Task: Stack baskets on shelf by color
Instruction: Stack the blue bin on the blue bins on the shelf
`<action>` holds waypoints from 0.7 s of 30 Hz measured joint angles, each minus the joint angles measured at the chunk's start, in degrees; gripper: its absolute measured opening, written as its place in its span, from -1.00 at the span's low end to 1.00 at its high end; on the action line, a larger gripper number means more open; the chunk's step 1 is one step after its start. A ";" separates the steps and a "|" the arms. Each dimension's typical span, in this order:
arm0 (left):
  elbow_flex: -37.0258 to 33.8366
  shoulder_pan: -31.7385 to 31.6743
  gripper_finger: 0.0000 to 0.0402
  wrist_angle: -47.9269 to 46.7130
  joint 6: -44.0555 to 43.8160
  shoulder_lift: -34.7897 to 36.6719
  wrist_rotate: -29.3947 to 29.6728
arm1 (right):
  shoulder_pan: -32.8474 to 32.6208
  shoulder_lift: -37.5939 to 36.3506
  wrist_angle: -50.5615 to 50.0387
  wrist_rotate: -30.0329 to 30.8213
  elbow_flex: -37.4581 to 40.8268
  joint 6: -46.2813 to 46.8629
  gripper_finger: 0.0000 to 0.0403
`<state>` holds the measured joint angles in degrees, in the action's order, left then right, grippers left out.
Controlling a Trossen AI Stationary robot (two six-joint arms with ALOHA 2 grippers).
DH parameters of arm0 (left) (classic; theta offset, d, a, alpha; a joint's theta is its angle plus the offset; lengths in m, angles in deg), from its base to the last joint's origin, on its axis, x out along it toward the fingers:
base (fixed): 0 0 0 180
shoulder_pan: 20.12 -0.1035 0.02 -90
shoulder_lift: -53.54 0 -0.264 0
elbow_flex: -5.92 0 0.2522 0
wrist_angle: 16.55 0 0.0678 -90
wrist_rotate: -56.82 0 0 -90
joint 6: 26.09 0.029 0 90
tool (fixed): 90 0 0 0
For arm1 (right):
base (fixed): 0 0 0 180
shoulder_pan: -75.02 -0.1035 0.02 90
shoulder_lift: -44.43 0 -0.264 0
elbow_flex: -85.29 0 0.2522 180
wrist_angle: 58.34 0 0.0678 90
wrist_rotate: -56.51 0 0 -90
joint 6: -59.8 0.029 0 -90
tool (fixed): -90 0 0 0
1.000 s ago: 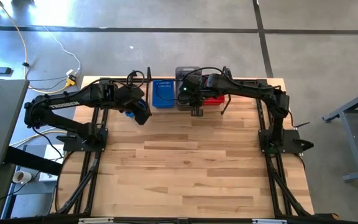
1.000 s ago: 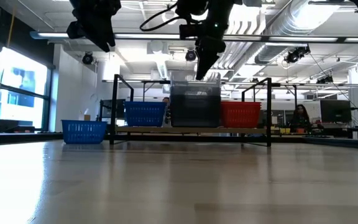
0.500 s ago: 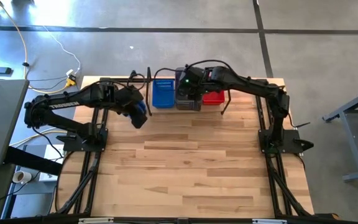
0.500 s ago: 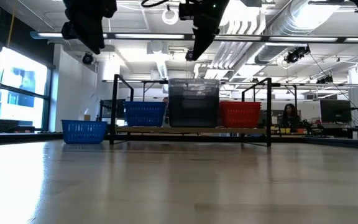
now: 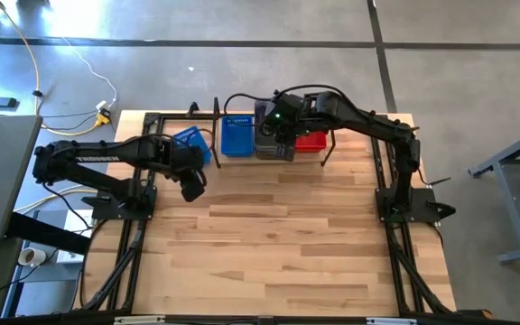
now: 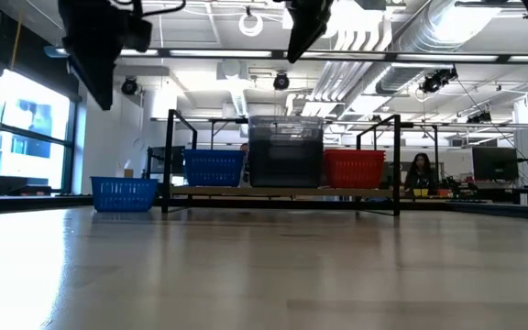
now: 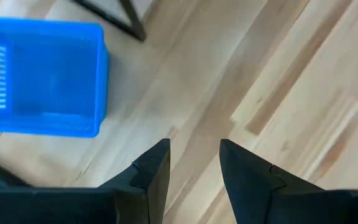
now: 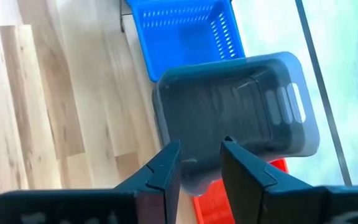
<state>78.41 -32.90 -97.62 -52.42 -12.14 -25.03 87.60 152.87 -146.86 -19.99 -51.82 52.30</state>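
The shelf (image 6: 383,190) stands at the table's far edge and carries blue baskets (image 6: 214,168), a taller grey stack (image 6: 287,151) and red baskets (image 6: 354,169), each resting on its bottom. In the high view they show as blue (image 5: 236,135), grey (image 5: 273,144) and red (image 5: 311,141). One blue basket (image 5: 188,140) sits on the table left of the shelf. My right gripper (image 8: 199,149) hovers open above the grey stack (image 8: 241,112). My left gripper (image 7: 194,152) is open over bare wood, near-side of the lone blue basket (image 7: 42,78).
Black rod uprights (image 6: 170,160) frame the shelf at both ends. The wide tabletop (image 5: 278,244) spreads from the shelf to the near edge. Beyond the table the room shows desks and a person (image 6: 420,170) far off.
My right gripper has risen from the top of the grey stack and shifted a little toward the far edge; the stack stays on the shelf. My left gripper has moved toward the near edge, away from the lone blue basket, which now shows uncovered from above.
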 joint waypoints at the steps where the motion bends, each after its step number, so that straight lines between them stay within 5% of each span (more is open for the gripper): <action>1: -1.06 -0.26 -0.36 0.12 0.01 0.36 0.03 | -0.25 0.00 -0.03 0.00 -0.06 -0.01 -0.51; 21: -15.60 -12.69 -0.36 10.00 5.53 -1.35 8.06 | -0.62 0.00 -0.03 0.01 -0.11 3.64 -0.51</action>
<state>62.80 -45.59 -87.63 -46.89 -13.49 -16.97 86.99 152.87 -146.89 -19.98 -51.93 55.95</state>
